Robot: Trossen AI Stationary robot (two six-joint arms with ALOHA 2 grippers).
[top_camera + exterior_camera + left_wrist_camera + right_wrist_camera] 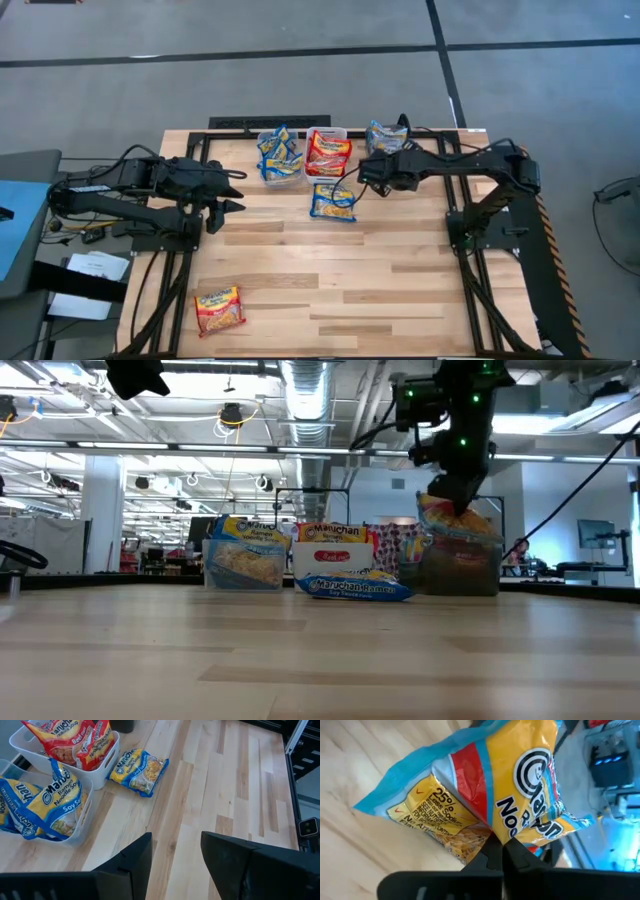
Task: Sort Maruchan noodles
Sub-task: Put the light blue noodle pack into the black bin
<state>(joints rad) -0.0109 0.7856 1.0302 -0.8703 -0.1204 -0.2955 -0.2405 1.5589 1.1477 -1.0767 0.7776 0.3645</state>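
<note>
My right gripper (pixel 502 845) is shut on a Maruchan noodle packet (pixel 485 785) with light blue trim. It hangs over the dark grey bin (pixel 460 570) at the table's far right. A second blue packet (pixel 333 201) lies flat on the table in front of the white bin (pixel 343 131). A red packet (pixel 219 309) lies near the front left. The clear bin (pixel 82 820) holds blue packets and the white bin red ones. My left gripper (pixel 237 190) waits open above the table's left side, holding nothing. My right gripper pinches the packet between its two shut fingers at one long edge (pixel 482 832), by the printed noodle picture. The fingers slant downward. The packet (pixel 448 518) hangs tilted below them over the dark bin. I cannot tell if it touches the bin's contents.
The three bins stand in a row along the table's far edge. Bare wood stretches across the table's middle and near right. Black frame rails run along the table's left and right sides by the arm bases.
</note>
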